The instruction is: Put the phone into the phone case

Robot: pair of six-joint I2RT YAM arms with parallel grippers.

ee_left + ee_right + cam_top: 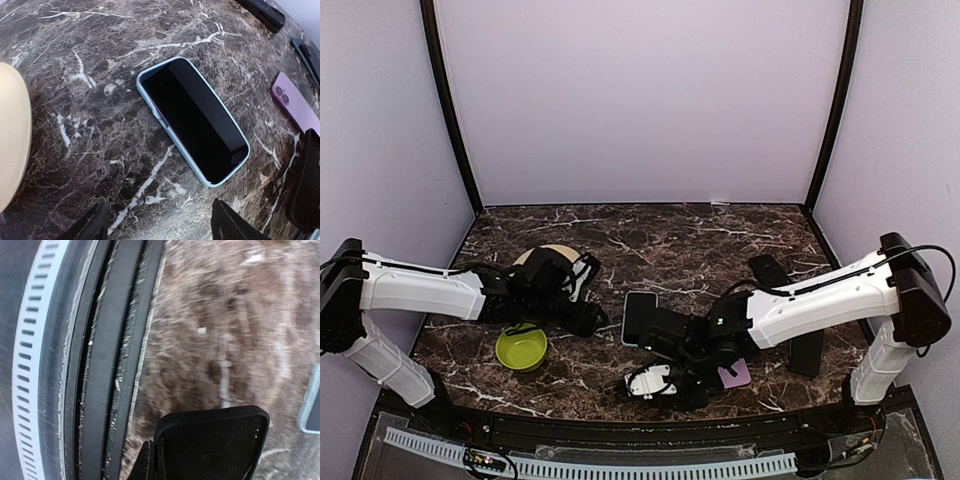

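**Left jaws wide open and empty; right jaws unreadable**

Top external: left gripper [588, 320] sits low over the dark brown marble table [720, 235]. It is just left of the black-screened phone with a pale blue rim [638, 318], which lies flat near table centre. Right gripper [665, 382] is down near the front edge, just below the phone, and is too dark to make out its fingers. Lime green round bowl [521, 348] sits beside the left arm, with a tan round disc [545, 255] behind it. Small pink flat slab [735, 375] lies just right of the right gripper.

Left wrist: fingertips [92, 225] stand well apart with nothing between them. Phone [192, 120] is screen-up and diagonal, clear of both tips. Pink slab [295, 102] shows two camera lenses and lies apart from the phone.

Right wrist: black rounded-corner case-like piece with a raised lip [210, 442] fills the bottom of frame. It is over the table near the white slotted rail [30, 365]. Cannot tell whether the jaws grip it. Phone's pale blue corner [312, 400] shows at the right edge.
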